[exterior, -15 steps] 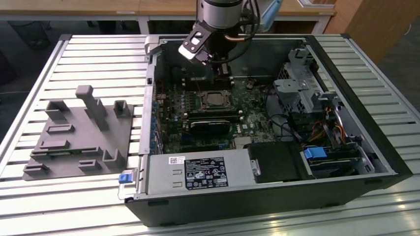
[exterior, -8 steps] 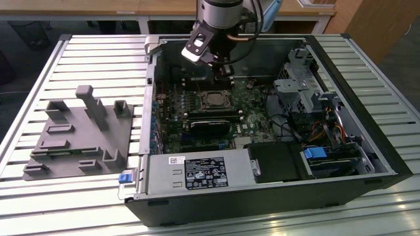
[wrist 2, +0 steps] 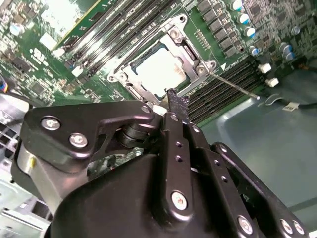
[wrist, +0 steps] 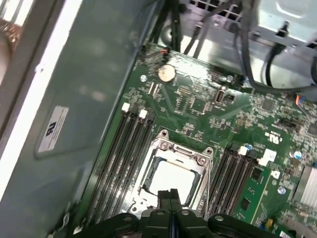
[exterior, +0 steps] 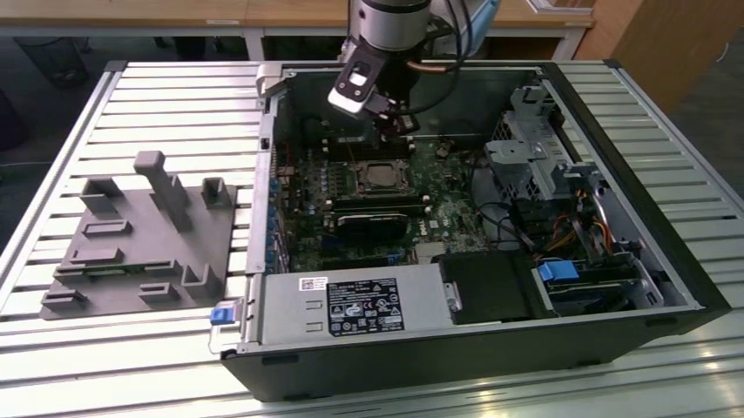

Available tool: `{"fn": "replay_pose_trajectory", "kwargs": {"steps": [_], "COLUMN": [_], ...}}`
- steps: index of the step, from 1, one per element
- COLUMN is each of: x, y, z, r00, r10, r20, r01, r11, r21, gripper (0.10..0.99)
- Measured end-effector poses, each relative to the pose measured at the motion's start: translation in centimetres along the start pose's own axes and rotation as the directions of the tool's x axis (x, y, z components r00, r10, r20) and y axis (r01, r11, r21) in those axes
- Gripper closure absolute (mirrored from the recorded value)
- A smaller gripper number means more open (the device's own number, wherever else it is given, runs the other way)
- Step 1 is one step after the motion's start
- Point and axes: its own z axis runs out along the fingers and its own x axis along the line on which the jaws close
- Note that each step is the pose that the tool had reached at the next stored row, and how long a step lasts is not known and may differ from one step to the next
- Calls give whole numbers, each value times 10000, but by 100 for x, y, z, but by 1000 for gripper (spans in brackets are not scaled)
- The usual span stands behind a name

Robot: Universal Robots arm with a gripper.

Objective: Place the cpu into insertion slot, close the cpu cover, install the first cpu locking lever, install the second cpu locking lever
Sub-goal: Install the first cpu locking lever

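The cpu [wrist 2: 159, 68] lies flat in the insertion slot [exterior: 358, 177] on the green board, its pale metal face showing. The silver cpu cover [wrist 2: 199, 68] rests down around it, framing the chip [wrist: 171, 177] through its window. A thin metal locking lever [wrist 2: 235, 85] sticks out sideways from one corner of the socket, over the memory slots. My gripper [wrist 2: 174, 96] is shut with nothing between its fingers. Its black tips [wrist: 171, 194] hover just above one edge of the socket. In the exterior view the gripper [exterior: 399, 129] hangs over the socket's far side.
The board sits inside an open computer case [exterior: 605, 113] on a slatted table. Long memory slots [wrist: 124, 148] flank the socket. A black heatsink block [exterior: 372, 218], a drive cage [exterior: 535, 148] and a power supply [exterior: 348, 305] stand nearby. A grey fixture [exterior: 139, 235] sits outside.
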Motion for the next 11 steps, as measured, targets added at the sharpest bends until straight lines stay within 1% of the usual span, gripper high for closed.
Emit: {"fn": "replay_pose_trajectory", "kwargs": {"steps": [3,8,10,11], "x": [0,0,0,0], "y": [0,0,0,0], "z": [0,0,0,0], "r00": [9994,9962,9938,9892], "r10": [-358,-868,-1106,-1465], "r20": [-17,-43,-56,-75], "r01": [358,868,1107,1465], "r11": [9994,9962,9938,9892], "r21": [16,37,46,61], "gripper": [965,965,965,965]}}
